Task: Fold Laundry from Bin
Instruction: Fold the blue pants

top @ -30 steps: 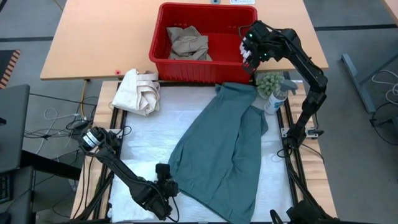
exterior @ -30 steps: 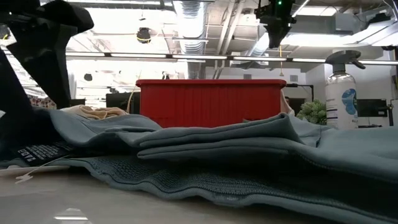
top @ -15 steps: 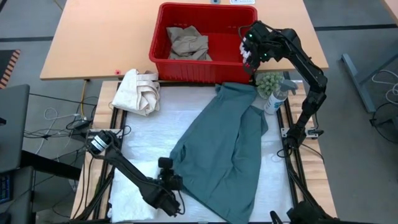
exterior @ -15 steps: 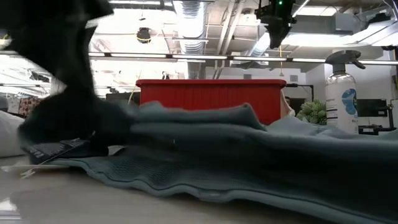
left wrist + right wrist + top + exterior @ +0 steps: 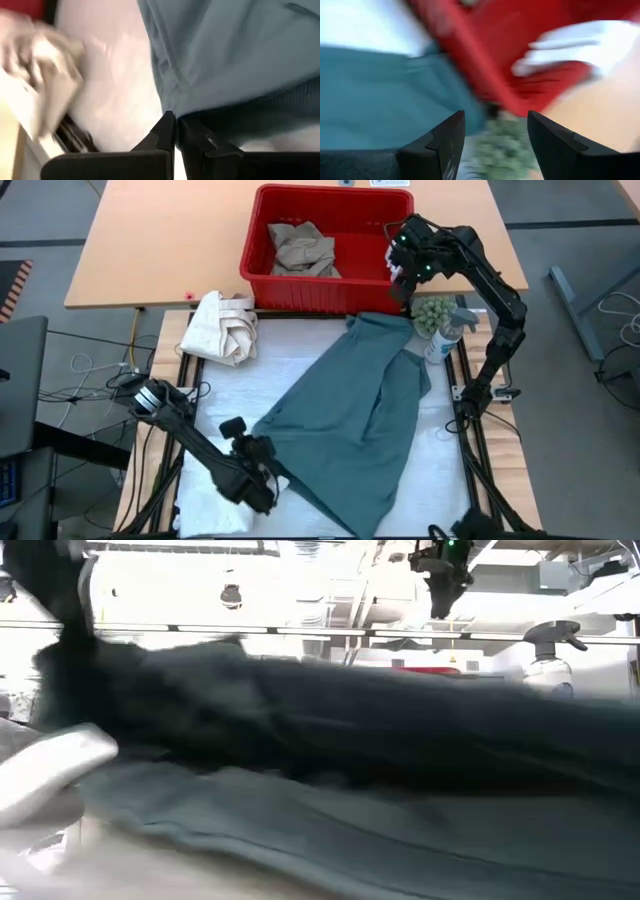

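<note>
You see one teal garment (image 5: 350, 420) clenched by your left end effector (image 5: 262, 452); one red bin (image 5: 330, 242) holds one khaki trousers (image 5: 303, 248); right end effector (image 5: 398, 272) released.

- The right pincer (image 5: 495, 145) fills the foreground, its two dark fingers (image 5: 440, 145) standing well apart with nothing between them.
- Beyond the fingers lies the teal-green garment (image 5: 375, 95), a broad soft spread.
- The red bin (image 5: 485, 55) runs slantwise past the garment; its rim and wall show, and the garment reaches up to it.
- A white cloth (image 5: 575, 45) shows against the red of the bin.
- A patch of the tan bench (image 5: 590, 115) shows beside the bin.
- A blurred green leafy clump (image 5: 502, 142) sits in the gap between the fingers, beyond them.
</note>
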